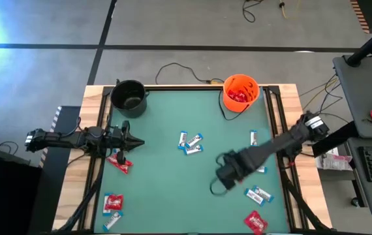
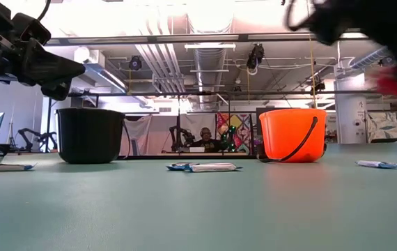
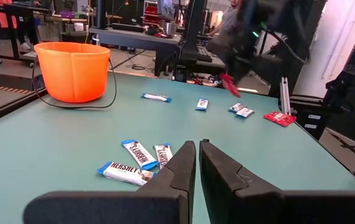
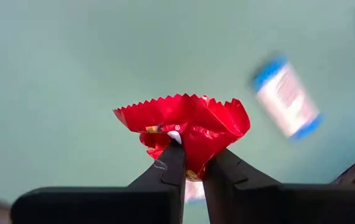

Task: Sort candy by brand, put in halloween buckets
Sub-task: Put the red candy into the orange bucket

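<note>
Clearly the right gripper's (image 4: 190, 163) fingers pinch a red packet (image 4: 187, 127) by its crinkled edge — light, crushable — while the left gripper's (image 3: 197, 155) fingers sit closed, empty.

A strong bluish-white glare washes the floor at the high view's upper left corner, and the low view's ceiling is blown out by bright overhead light. The table (image 1: 173, 170) is evenly lit with soft, faint shadows. The right wrist view's white-and-blue bar (image 4: 286, 96) is smeared by blur, and the right arm (image 2: 366, 28) is a dark, blurred shape in the low view.

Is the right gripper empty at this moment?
No: in the right wrist view the right gripper is shut on a crumpled red candy packet, pinched between its fingertips above the green table.
</note>
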